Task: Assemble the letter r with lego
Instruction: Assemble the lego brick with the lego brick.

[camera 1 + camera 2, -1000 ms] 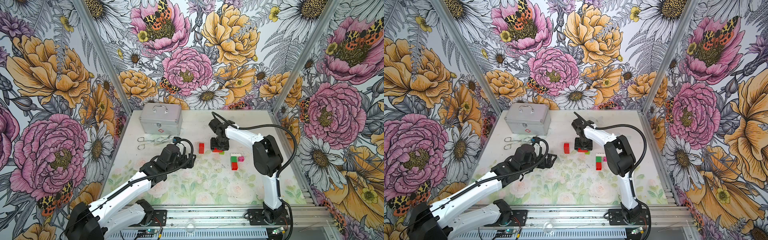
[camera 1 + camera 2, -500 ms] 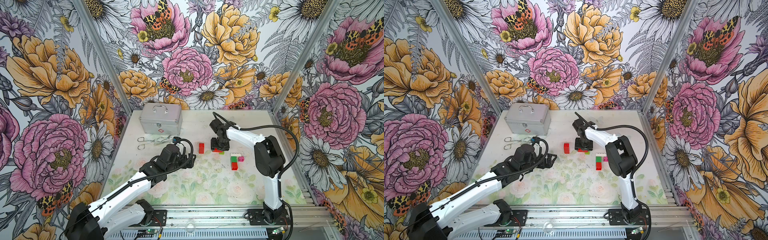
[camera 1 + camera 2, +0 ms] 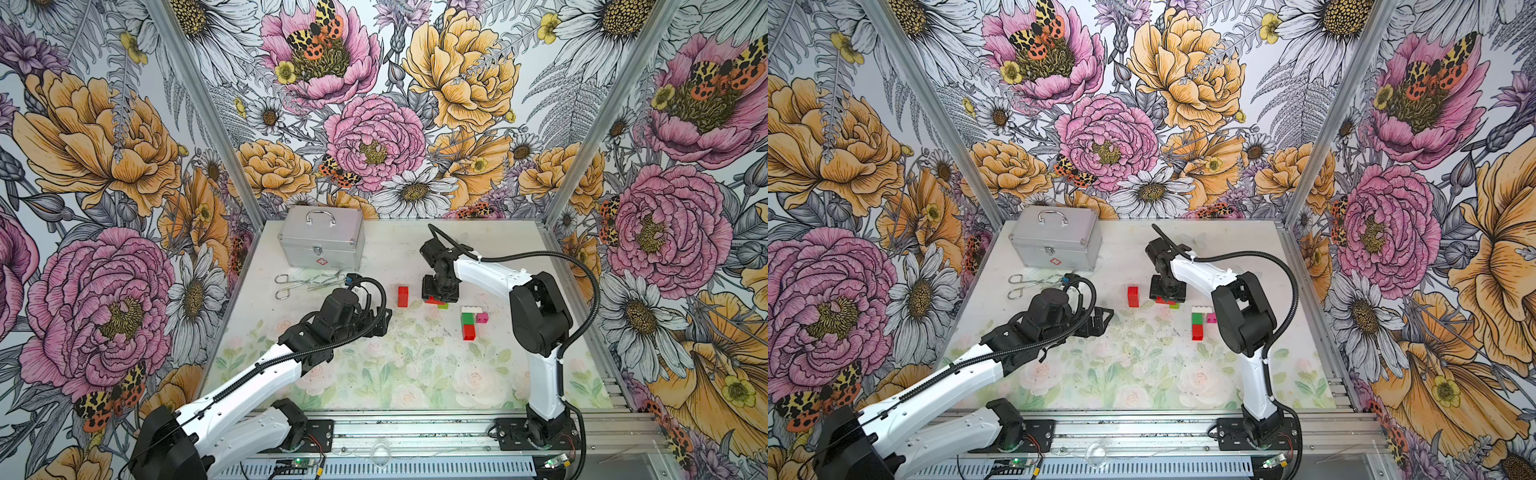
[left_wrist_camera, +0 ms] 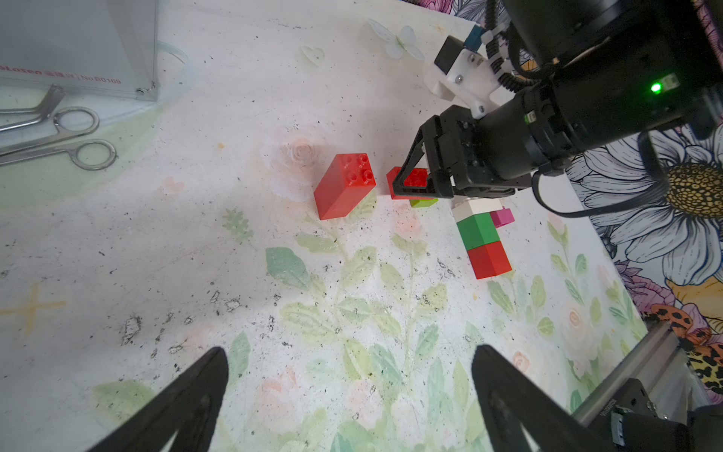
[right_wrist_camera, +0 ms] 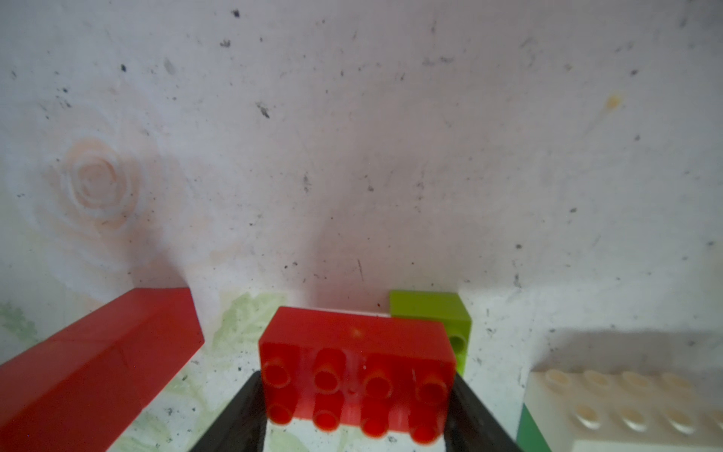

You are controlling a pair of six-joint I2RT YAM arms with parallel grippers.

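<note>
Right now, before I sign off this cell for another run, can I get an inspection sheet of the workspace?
Surface: floral-print table, speckled with dark marks.
Job's things: red brick held; tall red brick standing alone; lime brick beside the held one; white-green-red stack with pink brick.
Clutter: metal case, steel tools, far left.
Grippers: left gripper open, empty; right gripper shut on red brick.
Cables: black cables loop off both arms, clear of bricks.
Surroundings: floral walls.

The left hand (image 4: 348,352) spreads its 2 black fingers (image 4: 187,399) wide above the flowered desk (image 4: 195,274). Farther off, the right hand (image 4: 414,189) clasps a small red studded plastic brick (image 4: 416,179). A lime green plastic brick (image 4: 424,202) sits just beside it, and a long red plastic brick (image 4: 344,186) stands nearby, upright.
</note>
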